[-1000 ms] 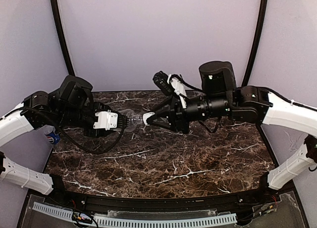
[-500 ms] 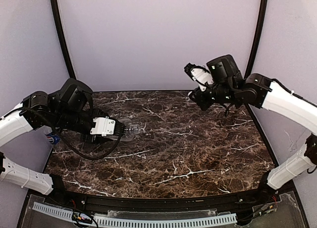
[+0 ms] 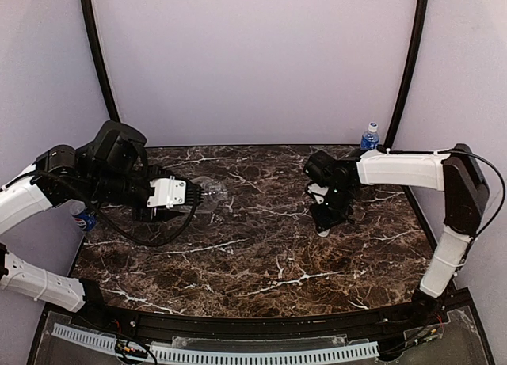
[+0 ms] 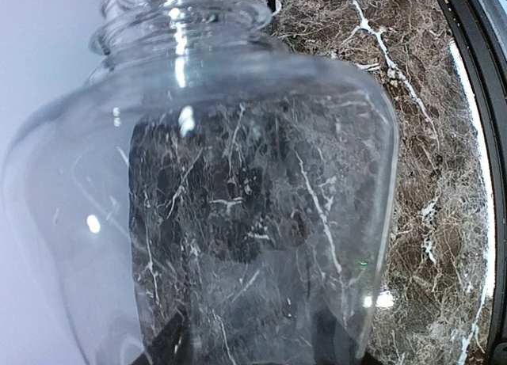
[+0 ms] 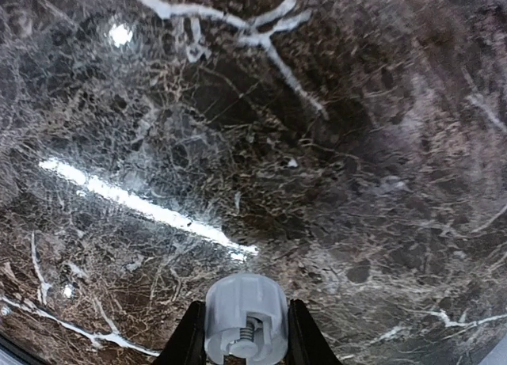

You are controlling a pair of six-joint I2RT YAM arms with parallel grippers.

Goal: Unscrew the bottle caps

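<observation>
My left gripper (image 3: 190,195) is clamped around the plain bottle (image 4: 238,207), holding it on its side above the table (image 3: 261,254) with the neck pointing towards my other arm. The neck looks bare, its thread showing. Well to the right of that bottle, my right gripper (image 3: 323,225) points down close over the table, pinched on a white cap (image 5: 245,309) that sits between its fingers.

I judge the plain bottle to be light, thin-walled and slick. If I squeeze too hard it will dent, and if I squeeze too lightly it will spin, so the firmer part of the body just below the shoulder is the place to hold it. The cap is small, stiff and easy to drop, and is best pinched across its sides.

A white-capped bottle (image 3: 368,137) stands far right of the plain bottle, at the back. A labelled bottle (image 3: 83,219) lies at the far left, past my left arm.
</observation>
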